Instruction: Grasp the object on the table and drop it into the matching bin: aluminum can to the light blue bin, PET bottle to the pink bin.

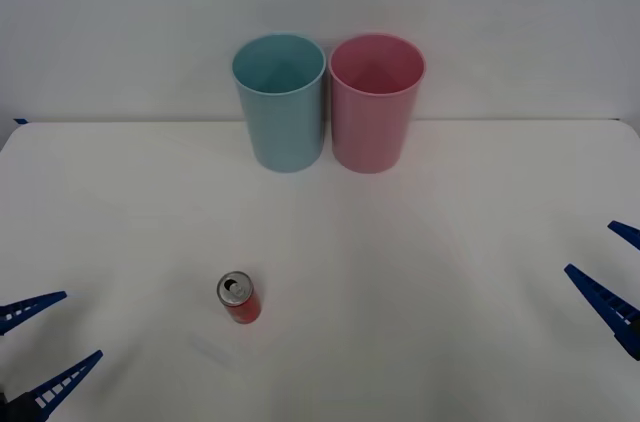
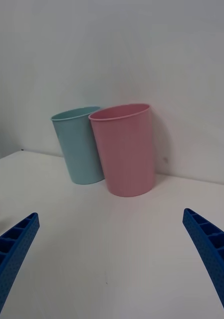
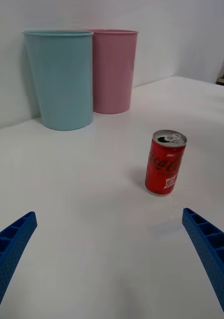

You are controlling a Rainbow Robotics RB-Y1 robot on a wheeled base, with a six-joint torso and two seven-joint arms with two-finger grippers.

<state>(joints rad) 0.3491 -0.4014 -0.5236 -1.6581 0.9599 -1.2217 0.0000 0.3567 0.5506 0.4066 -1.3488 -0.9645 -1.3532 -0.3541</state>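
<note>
The small red aluminium can (image 1: pixel 239 299) is standing upright on the white table (image 1: pixel 450 242), nearer the left gripper (image 1: pixel 42 342); both it and the right gripper (image 1: pixel 612 272) have their jaws apart.

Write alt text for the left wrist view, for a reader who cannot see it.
A small red aluminium drink can with a silver top stands upright on the plain white table, ahead of the open left gripper. Beyond it, by the wall, stand a tall light blue plastic bin and a matching pink plastic bin.
</note>
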